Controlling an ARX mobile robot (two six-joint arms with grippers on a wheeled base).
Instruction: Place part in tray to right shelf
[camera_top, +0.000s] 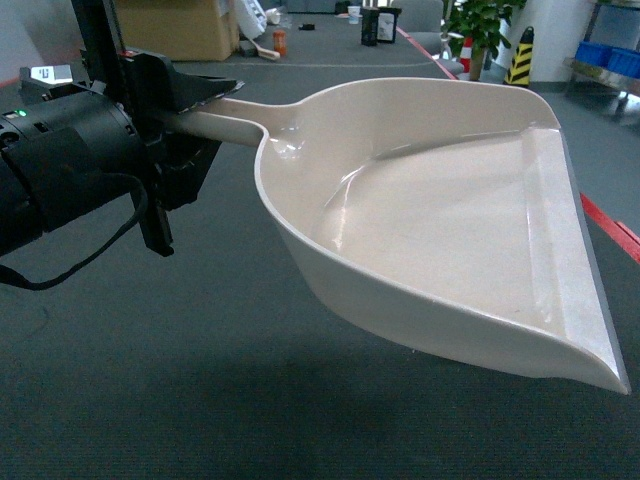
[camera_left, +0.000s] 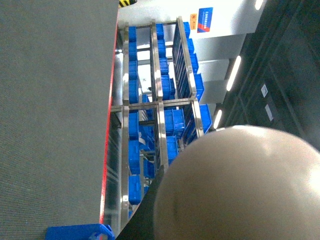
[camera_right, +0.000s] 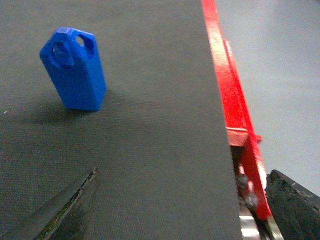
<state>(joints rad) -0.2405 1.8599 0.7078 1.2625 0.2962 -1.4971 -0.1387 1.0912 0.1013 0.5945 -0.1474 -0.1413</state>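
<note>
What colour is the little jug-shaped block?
Bright blue. The part shows best in the right wrist view.

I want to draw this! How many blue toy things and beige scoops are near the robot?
Blue part: 1
Beige scoop: 1
Total: 2

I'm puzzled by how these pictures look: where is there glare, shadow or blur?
Head view: white glare streaks on the glossy beige plastic dustpan-shaped scoop, with its broad soft shadow on the dark mat below. Left wrist view: the scoop's rounded underside fills the corner, close and blurred, while the steel rack of blue crates behind is sharper. Right wrist view: the small bright-blue jerrycan-shaped block throws a faint shadow leftward; the fingers are blurred.
</note>
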